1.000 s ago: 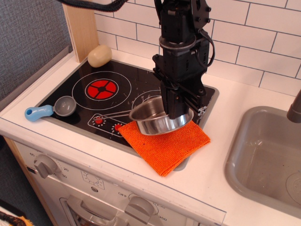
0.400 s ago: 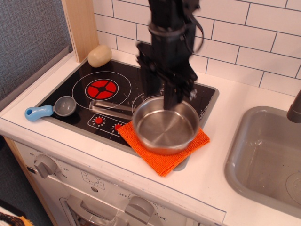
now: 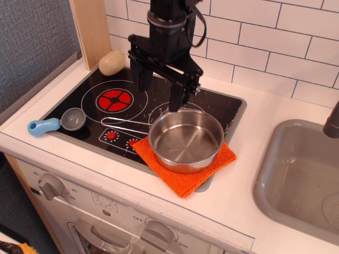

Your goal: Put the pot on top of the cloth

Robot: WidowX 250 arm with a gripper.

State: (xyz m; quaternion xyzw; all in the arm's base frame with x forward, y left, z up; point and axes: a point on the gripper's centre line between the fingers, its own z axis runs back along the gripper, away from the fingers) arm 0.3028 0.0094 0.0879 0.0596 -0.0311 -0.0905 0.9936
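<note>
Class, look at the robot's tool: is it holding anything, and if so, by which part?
Nothing is held. The tool is open above the stove, clear of the pot, which sits on the orange cloth.

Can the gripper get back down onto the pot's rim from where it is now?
Probably yes. The gripper hangs open just behind the pot, which sits upright on the cloth; nothing stands between them and the rim is exposed.
</note>
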